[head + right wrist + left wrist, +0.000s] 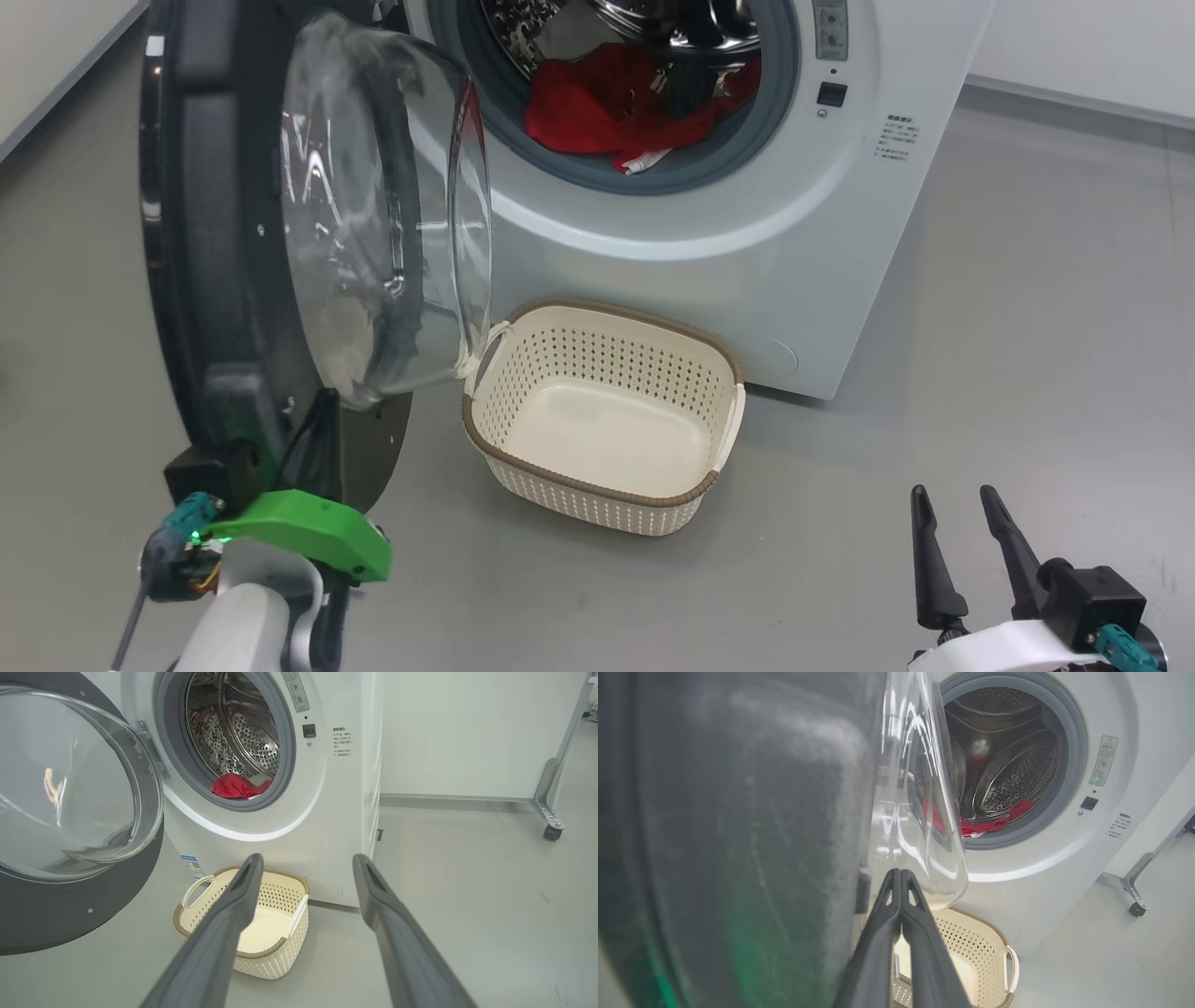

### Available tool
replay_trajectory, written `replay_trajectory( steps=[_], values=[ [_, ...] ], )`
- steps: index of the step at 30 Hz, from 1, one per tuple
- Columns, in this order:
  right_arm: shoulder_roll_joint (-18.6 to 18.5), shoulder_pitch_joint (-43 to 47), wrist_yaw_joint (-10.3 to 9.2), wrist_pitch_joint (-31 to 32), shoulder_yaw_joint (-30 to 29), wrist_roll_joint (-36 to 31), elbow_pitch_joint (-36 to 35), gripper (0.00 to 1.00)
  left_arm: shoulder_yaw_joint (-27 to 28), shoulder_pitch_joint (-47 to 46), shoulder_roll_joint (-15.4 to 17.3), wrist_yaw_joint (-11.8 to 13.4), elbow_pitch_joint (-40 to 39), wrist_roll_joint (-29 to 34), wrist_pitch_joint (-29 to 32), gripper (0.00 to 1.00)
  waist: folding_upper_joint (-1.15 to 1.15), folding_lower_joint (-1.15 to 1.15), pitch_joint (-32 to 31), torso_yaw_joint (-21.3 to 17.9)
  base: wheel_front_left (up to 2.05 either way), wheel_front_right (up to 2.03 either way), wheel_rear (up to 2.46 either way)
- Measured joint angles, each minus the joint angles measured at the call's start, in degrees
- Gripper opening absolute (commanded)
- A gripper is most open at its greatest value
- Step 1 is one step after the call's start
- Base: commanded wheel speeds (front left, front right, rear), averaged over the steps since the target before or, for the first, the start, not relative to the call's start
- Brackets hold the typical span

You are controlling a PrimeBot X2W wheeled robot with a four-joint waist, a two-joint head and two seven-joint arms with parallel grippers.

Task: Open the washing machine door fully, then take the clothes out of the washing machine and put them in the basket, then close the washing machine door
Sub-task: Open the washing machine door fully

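The washing machine door (215, 233) stands swung out to the left, its glass bowl facing the white washing machine (747, 261). Red clothes (597, 103) lie at the front of the steel drum, over the grey gasket. The cream basket (579, 495) sits on the floor below the opening, with nothing in it. My left gripper (322, 415) is shut on nothing, its tips (900, 872) by the door's inner rim under the glass. My right gripper (957, 495) hangs open at the lower right, well away from the basket (271, 961). The clothes (231, 786) also show in the right wrist view.
Bare grey floor (1027, 327) stretches to the right of the machine. A metal frame leg on a castor (551, 828) stands far right by the white wall. The open door (70, 914) blocks the space left of the basket.
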Motion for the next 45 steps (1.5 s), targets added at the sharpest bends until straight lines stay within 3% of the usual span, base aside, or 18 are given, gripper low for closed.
replay_trajectory(
  steps=[27,45],
  values=[
    [-3.64,-3.2,0.41,3.25,1.11,-3.65,-3.64,1.0,18.24,-3.18,9.98,1.76,2.36,-7.71,-2.77,0.0,0.0,0.0,11.98,0.16,0.0,0.0,0.0],
    [-6.64,-6.47,-0.1,5.39,-0.42,-4.9,-7.42,1.0,24.58,-11.28,18.11,1.68,9.57,-10.28,-2.98,0.0,0.0,0.0,20.69,-0.41,0.0,0.0,0.0]
  ],
)
